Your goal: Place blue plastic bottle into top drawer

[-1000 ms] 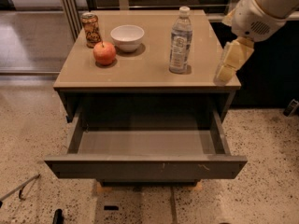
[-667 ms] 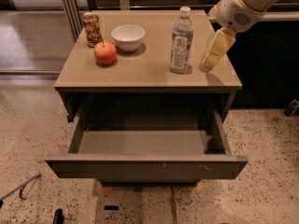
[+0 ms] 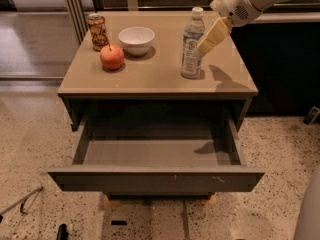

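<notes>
One second has brought the gripper (image 3: 204, 46) leftward to the blue plastic bottle (image 3: 190, 59) at upper right, perhaps touching it, spread or pinched I cannot tell, so a grasp seems near; the top drawer (image 3: 155, 180) gapes below.

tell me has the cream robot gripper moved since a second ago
Yes: the gripper has moved left, from the tan cabinet top's right edge up to the tall clear bluish plastic bottle.
</notes>
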Available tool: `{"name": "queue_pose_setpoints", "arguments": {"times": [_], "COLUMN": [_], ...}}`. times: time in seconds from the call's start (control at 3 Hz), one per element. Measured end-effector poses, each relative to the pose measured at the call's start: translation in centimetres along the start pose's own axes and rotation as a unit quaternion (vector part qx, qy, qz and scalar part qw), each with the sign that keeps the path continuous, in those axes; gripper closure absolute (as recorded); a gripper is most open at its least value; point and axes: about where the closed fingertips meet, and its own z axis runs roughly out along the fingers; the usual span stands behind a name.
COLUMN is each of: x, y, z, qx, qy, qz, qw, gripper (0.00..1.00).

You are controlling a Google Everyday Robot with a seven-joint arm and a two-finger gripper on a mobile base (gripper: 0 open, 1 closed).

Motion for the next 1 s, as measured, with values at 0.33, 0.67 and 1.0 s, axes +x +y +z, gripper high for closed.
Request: {"name": "queue_pose_setpoints", "arguments": {"times": [0.33,0.67,1.0], "x": [0.3,1.5,4.2], "y": [0.3,0.4,0.0], "z": [0.2,0.5,1.6], "qx": [-0.002,-0.001,0.007], "qy": [0.007,0.007,-0.006], "qz": [0.002,0.013,0.039], "qw": [1.0000,0.9999,0.9992], "gripper": [0.00,0.00,0.00]}}
